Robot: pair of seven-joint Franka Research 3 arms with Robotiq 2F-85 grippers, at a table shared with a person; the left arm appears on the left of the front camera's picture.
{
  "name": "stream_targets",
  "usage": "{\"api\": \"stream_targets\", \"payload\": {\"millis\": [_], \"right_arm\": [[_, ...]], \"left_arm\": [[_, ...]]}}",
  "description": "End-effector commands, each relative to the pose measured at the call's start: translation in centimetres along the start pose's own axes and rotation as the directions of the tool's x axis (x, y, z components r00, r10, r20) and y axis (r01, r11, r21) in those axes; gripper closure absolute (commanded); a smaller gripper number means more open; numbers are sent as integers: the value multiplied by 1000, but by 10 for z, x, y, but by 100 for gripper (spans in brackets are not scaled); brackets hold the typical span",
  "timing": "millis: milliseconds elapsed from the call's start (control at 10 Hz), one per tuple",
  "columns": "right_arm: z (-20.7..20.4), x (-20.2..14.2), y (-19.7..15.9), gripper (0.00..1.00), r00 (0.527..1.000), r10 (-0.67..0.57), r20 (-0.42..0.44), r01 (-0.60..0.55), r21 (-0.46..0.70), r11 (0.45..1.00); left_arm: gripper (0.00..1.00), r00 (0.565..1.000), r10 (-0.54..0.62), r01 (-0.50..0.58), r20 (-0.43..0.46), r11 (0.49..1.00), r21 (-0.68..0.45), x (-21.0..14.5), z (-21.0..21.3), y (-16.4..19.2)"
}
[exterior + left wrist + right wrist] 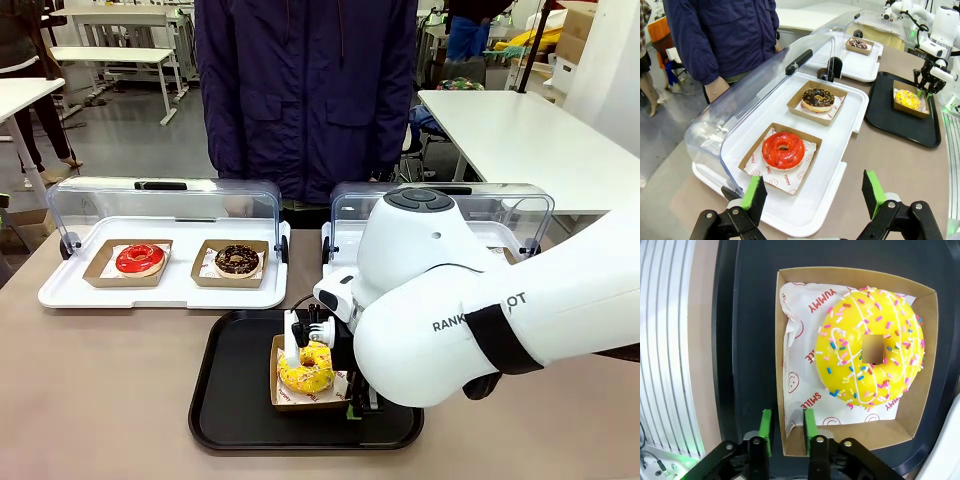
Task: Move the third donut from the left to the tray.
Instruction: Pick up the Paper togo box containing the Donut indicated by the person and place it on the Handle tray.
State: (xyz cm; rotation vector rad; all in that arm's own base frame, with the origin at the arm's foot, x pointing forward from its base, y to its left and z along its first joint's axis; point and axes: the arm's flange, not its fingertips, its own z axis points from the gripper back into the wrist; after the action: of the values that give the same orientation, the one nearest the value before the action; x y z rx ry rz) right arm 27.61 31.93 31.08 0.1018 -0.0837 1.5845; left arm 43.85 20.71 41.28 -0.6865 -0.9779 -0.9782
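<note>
Starting with the left pincer (815, 192): spread wide, holding nothing, hanging above the near edge of a white tray (805, 220) under a raised clear lid. Just ahead of its pads, a red-iced donut (783, 150); farther ahead, a chocolate donut (817, 99).

Moving rightward to the tray (747, 340), flat on the surface (900, 165), well ahead and to the right of that left pincer. Already inside it, the third donut (840, 350), resting on printed paper in its cardboard square (855, 437), ahead and to the right of the right pincer (787, 422).

Ending at the right pincer: parted only a little, straddling the near wall of the cardboard square, one pad outside and one inside, a sliver of gap on each side and no visible pinch. Gripping nothing, by the look of it.

Judging the handling: likely light, soft and easily dented, with tacky icing and loose sprinkles ready to smear or shed under any squeeze. Best never to pinch the ring itself. Better to take hold by the upright cardboard wall, close to a corner where the fold stiffens it. Thin card, so probably prone to bend or tip if lifted by one edge; safer kept low and level.
</note>
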Motion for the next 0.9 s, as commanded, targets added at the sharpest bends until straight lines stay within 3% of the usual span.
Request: {"api": "stream_targets", "payload": {"millis": [0, 100, 200, 300, 800], "right_arm": [[7, -9, 5, 0, 999, 28, 28, -28, 6, 1000], [16, -9, 5, 0, 999, 38, 30, -37, -2, 999], [30, -9, 6, 7, 998, 50, 37, -49, -27, 998], [41, -10, 6, 0, 998, 57, 39, -55, -39, 998], [56, -1, 5, 0, 999, 42, 32, -39, -67, 997]], "left_arm": [[0, 1000, 5, -5, -10, 1000, -6, 3, 1, -1], [0, 1000, 5, -5, -10, 1000, -6, 3, 1, -1], [0, 1000, 5, -5, -10, 1000, -6, 3, 1, -1], [0, 1000, 5, -5, -10, 1000, -6, 3, 1, -1], [0, 1000, 5, -5, -10, 1000, -6, 3, 1, -1]]}}
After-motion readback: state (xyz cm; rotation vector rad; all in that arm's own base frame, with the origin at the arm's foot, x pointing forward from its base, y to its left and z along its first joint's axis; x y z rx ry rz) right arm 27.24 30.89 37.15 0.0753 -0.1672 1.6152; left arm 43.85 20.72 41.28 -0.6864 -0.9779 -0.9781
